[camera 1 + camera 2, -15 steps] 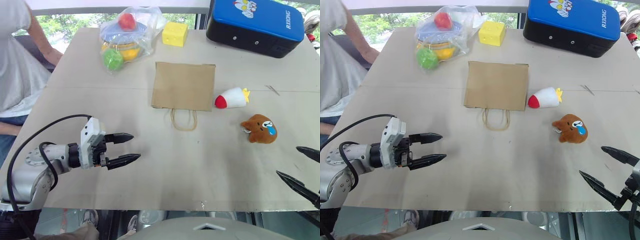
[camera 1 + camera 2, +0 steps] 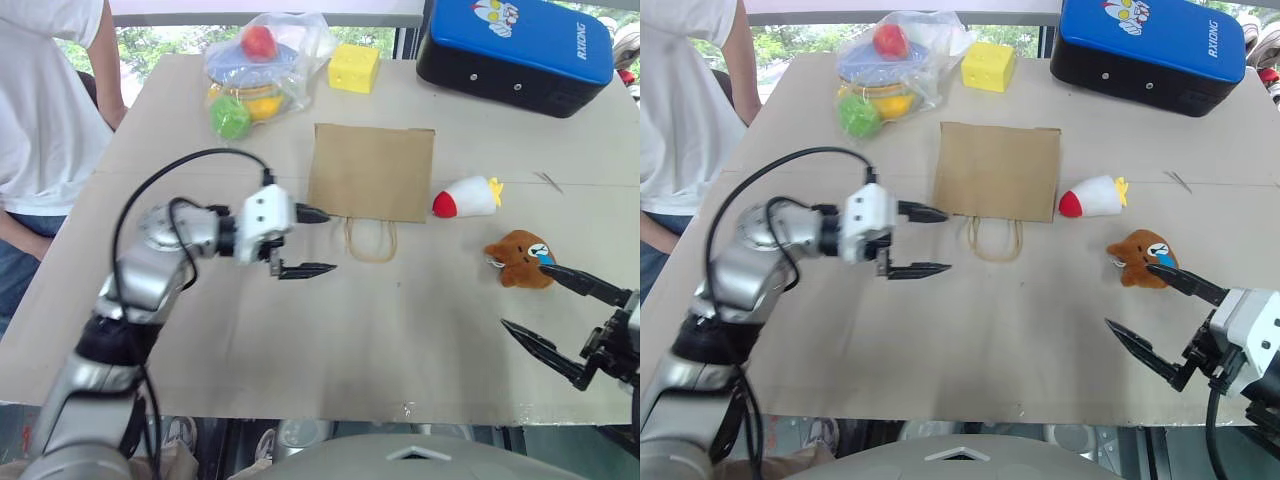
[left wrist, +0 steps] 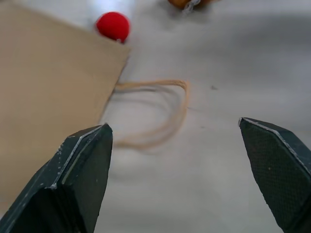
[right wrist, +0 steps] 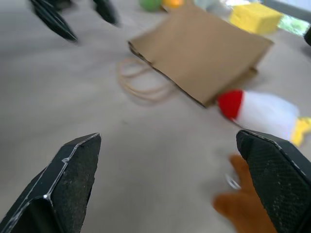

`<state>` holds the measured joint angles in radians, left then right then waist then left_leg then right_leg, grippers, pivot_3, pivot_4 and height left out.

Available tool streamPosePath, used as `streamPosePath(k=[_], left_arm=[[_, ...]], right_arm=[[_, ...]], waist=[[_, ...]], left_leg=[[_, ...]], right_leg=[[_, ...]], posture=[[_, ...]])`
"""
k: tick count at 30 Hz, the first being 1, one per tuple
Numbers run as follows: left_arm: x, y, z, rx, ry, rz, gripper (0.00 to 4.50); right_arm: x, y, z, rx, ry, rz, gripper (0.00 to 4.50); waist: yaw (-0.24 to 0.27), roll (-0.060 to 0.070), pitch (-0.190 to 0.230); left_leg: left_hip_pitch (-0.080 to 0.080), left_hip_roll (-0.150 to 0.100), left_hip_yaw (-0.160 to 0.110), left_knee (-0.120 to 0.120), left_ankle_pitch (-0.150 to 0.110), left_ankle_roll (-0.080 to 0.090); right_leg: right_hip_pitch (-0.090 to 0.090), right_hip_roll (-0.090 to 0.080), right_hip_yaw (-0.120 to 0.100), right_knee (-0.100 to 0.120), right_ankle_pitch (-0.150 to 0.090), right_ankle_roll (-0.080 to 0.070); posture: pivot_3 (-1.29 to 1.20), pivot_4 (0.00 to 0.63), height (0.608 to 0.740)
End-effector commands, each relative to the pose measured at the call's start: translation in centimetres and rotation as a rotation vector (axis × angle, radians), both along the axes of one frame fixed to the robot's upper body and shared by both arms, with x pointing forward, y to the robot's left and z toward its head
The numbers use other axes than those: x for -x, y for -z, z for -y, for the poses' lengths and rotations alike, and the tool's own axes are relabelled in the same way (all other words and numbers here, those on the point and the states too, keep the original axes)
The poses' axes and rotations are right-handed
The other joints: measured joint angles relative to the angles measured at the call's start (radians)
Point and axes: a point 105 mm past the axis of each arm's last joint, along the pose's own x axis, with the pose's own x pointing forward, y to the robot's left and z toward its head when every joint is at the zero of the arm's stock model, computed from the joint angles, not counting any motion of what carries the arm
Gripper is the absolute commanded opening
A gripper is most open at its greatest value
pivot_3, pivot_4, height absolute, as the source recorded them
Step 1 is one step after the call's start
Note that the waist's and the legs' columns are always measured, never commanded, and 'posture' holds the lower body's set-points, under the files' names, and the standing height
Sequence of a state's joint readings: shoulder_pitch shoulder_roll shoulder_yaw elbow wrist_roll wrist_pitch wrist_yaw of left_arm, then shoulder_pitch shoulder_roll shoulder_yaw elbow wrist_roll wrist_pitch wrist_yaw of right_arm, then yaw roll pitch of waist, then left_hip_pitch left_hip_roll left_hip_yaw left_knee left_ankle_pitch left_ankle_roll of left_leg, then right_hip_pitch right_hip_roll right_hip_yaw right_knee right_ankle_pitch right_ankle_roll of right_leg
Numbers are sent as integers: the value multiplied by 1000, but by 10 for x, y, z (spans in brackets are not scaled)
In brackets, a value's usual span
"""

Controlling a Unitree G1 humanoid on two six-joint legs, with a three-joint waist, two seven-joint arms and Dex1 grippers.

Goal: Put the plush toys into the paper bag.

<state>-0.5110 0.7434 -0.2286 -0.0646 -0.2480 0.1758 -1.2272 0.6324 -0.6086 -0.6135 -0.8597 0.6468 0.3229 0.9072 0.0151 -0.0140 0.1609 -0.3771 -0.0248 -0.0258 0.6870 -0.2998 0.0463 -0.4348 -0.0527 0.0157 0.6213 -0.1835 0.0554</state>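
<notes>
- Left eye view gives us the paper bag (image 2: 371, 172) lying flat mid-table, mouth and cord handles (image 2: 369, 238) facing us; the white cone toy (image 2: 467, 197) lies just beside its right edge, the bear head (image 2: 520, 259) nearer us.
- Risk, as we judge it: the bag lies closed (no gap at the mouth), so a toy pushed in could just shove it away.
- Left gripper (image 2: 304, 241) hovers wide and empty by the bag's near-left corner, pointing right.
- Right gripper (image 2: 556, 316) hangs wide and empty beside the bear.

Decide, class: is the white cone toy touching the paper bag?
Apart. In the left eye view, a strip of bare table shows between the cone's red tip and the bag's right edge; the right eye view shows the same gap.
</notes>
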Motion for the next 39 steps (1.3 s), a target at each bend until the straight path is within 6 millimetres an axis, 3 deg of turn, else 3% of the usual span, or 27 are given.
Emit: streamPosePath(k=[1, 8, 9, 11, 12, 14, 17, 19, 24, 28, 32, 33, 35, 39], left_arm=[[-12, 12, 5, -105, 89, 99, 4500], [-31, 23, 15, -177, 220, 176, 4500], [-33, 23, 17, -168, 230, 169, 3939], [-36, 23, 22, -149, 248, 153, 3526], [-36, 22, 25, -137, 258, 142, 2883], [-37, 23, 27, -133, 275, 139, 2248], [-37, 24, 28, -123, 286, 133, 739], [-38, 22, 30, -102, 279, 117, 65], [-37, 17, 29, -45, 247, 25, 65], [-31, -23, 35, 225, 133, -248, 65], [-19, -45, 40, 351, 76, -366, 0], [-16, -49, 41, 378, 62, -386, 0], [-12, -60, 44, 461, 26, -457, 0], [-5, -82, 54, 637, -8, -591, 0]], right_arm=[[6, -4, -10, 5, -16, 22, 4416], [19, -1, -18, -4, -2, 15, 4416], [21, -1, -19, -9, 0, 14, 4500], [25, 0, -22, -14, 2, 11, 4500], [26, 1, -24, -19, 7, 9, 4500], [28, 3, -25, -25, 13, 5, 4500], [30, 5, -27, -33, 18, 4, 4500], [30, 7, -28, -40, 19, 2, 4500], [25, 10, -30, -46, 39, 2, 4500], [-4, 15, -36, 0, 159, 10, 4500], [-39, 6, -52, -145, 177, 5, 3570], [-50, 2, -55, -174, 191, 18, 2927], [-68, -6, -68, -207, 168, 20, 2289], [-100, -10, -91, -159, 84, -23, 297]], waist=[[-4, 0, 0], [-1, -1, 0], [-1, -1, 0], [-1, -1, 0], [-1, -1, 0], [-1, -1, 0], [-4, -1, 0], [-4, -1, 0], [-3, -1, 0], [-8, -2, 1], [-9, -1, 0], [-12, -2, 1], [-22, -2, 1], [-21, -2, 1]], left_leg=[[0, 0, 0, 0, 0, 0], [0, 1, -1, 0, 0, 0], [-1, 1, -1, 1, 0, 1], [-1, 1, -1, 1, 0, 1], [-1, 1, -1, 1, 0, 1], [-1, 1, -1, 1, 0, 1], [-1, 1, -1, 1, 0, 1], [-1, 1, -1, 1, 0, 1], [-1, 1, -1, 1, 0, 1], [-1, 2, -1, 3, 0, 1], [-1, 2, -3, 3, 0, 1], [-1, 2, -3, 3, 0, 1], [-1, 2, -3, 3, 0, 0], [-2, 1, -5, 4, 0, 0]], right_leg=[[0, 0, 0, 0, 0, 0], [0, 1, 0, 0, 1, 3], [0, 1, 0, 0, 1, 3], [0, 1, 0, 0, 1, 3], [0, 1, 0, 0, 1, 3], [0, 1, -1, 0, 1, 3], [0, 1, 0, 1, 1, 3], [0, 2, 0, 1, 1, 3], [0, 2, 0, 1, 1, 3], [-1, 2, 0, 2, 1, 3], [-1, 2, -1, 4, 1, 3], [-1, 2, -1, 4, 1, 3], [-1, 2, -1, 4, 1, 3], [-2, 1, -2, 5, 2, 3]], posture=[[0, 150, 740], [0, 150, 740], [0, 150, 740], [0, 150, 740], [0, 150, 740], [0, 150, 740], [0, 150, 740], [0, 150, 740], [0, 150, 740], [0, 150, 740], [0, 150, 740], [0, 150, 740], [0, 150, 740], [0, 150, 740]])
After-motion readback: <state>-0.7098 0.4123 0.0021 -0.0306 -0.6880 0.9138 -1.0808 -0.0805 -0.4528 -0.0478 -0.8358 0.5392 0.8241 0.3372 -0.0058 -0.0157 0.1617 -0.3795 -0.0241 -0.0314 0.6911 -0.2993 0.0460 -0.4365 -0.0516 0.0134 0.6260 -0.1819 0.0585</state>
